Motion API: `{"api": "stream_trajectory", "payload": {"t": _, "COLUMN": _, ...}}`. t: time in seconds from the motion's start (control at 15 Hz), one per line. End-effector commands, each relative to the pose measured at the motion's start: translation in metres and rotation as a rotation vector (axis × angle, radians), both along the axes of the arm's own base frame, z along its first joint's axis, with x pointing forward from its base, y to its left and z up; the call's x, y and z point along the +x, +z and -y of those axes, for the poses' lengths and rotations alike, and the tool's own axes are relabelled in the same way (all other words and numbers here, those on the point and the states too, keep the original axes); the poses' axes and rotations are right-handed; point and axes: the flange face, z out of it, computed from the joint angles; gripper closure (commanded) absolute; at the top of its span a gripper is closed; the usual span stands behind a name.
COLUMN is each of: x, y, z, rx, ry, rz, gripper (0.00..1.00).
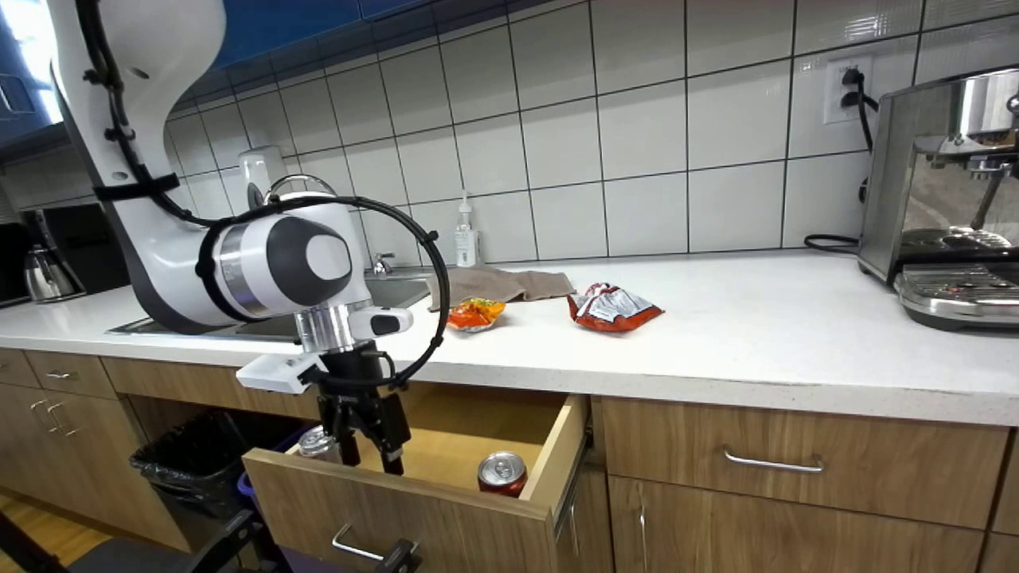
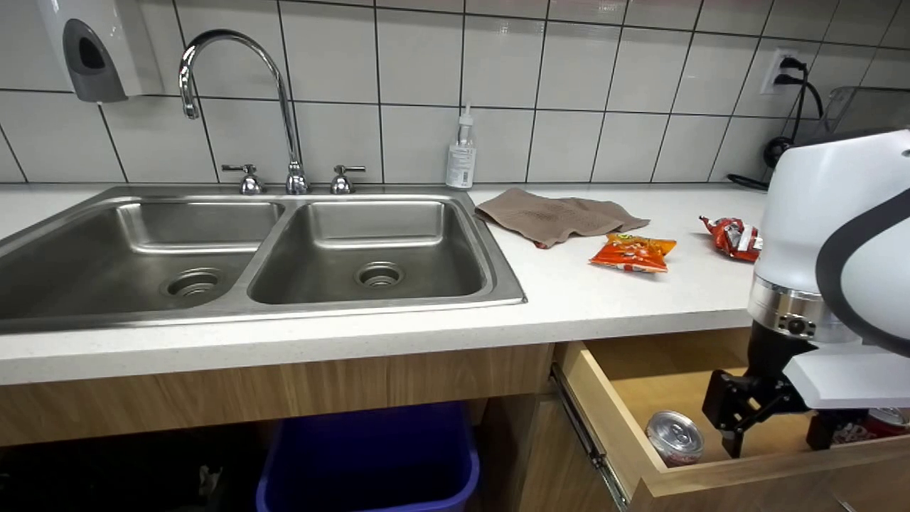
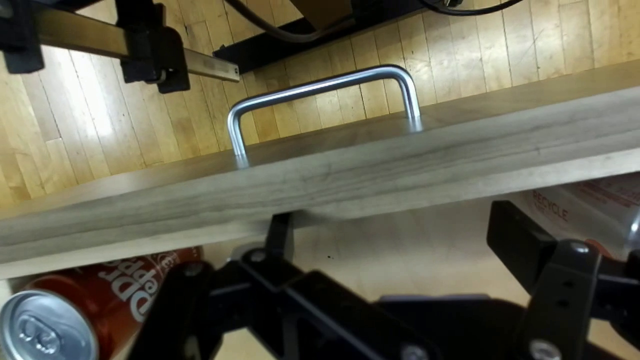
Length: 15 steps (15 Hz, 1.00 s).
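My gripper (image 1: 372, 458) points down into an open wooden drawer (image 1: 430, 509). Its fingers are spread wide with nothing between them, in the wrist view (image 3: 393, 225) and in an exterior view (image 2: 776, 442). The left finger in the wrist view is at the inner side of the drawer's front panel (image 3: 325, 175); I cannot tell whether it touches. A red Dr Pepper can (image 3: 145, 285) lies beyond that finger, also seen in both exterior views (image 1: 503, 473) (image 2: 881, 427). A silver-topped can (image 2: 674, 437) is in the opposite front corner (image 1: 318, 446), close to the other finger (image 3: 595, 210).
A metal handle (image 3: 320, 92) is on the drawer front. On the counter (image 1: 716, 350) lie an orange snack bag (image 2: 633, 252), a red snack bag (image 1: 613, 308) and a brown cloth (image 2: 558, 213). A sink (image 2: 384, 306), a blue bin (image 2: 370, 455) and a coffee machine (image 1: 947, 199) stand around.
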Motion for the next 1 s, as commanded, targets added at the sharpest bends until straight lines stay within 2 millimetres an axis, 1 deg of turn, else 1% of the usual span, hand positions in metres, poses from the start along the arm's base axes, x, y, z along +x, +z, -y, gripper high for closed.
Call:
{"api": "stream_trajectory", "payload": {"t": 0.0, "x": -0.006, "y": 0.017, "z": -0.008, "rx": 0.033, "ry": -0.048, "rz": 0.014, "gripper": 0.00}}
{"api": "stream_trajectory", "payload": {"t": 0.27, "x": 0.005, "y": 0.038, "z": -0.016, "rx": 0.059, "ry": -0.074, "rz": 0.069, "gripper": 0.00}}
{"api": "stream_trajectory", "payload": {"t": 0.67, "x": 0.023, "y": 0.084, "z": -0.025, "rx": 0.092, "ry": -0.067, "rz": 0.178, "gripper": 0.00}}
{"api": "stream_trajectory", "payload": {"t": 0.93, "x": 0.036, "y": 0.110, "z": -0.031, "rx": 0.121, "ry": -0.073, "rz": 0.243, "gripper": 0.00}}
